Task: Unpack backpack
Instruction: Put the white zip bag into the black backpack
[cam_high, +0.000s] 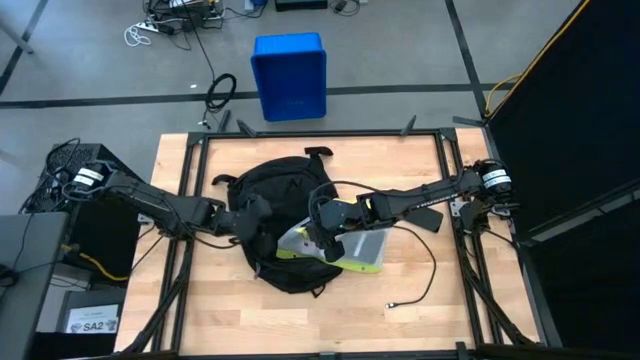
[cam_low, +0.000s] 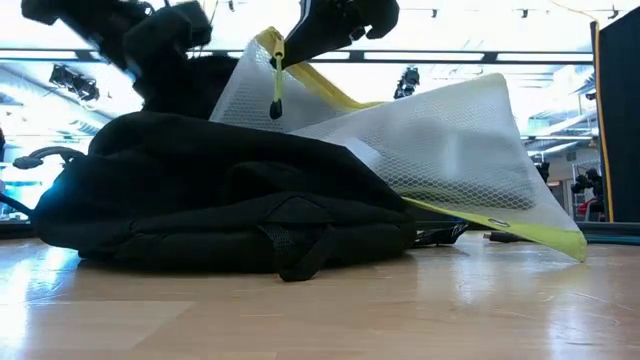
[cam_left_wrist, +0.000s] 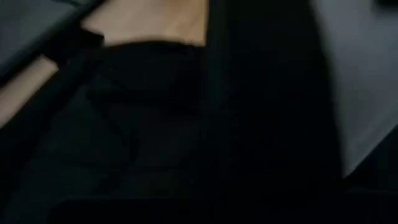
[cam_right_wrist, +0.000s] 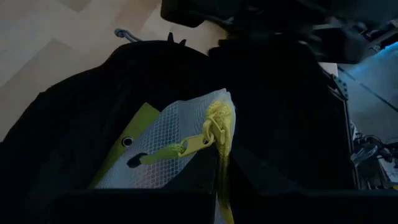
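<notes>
Mesh pouch (cam_low: 440, 150) overlaps backpack (cam_low: 220, 200), low view.

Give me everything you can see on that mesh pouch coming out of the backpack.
The mesh pouch is a flat, translucent white net bag with yellow-green edging, a yellow-green zipper and pull tab, and a small grommet hole. The right tool grips its corner by the zipper end and holds that end raised, so the pouch slants downward. Its upper part is held above the black backpack; its far lower corner touches the wooden table. Something pale shows inside it, but I cannot tell what.
</notes>
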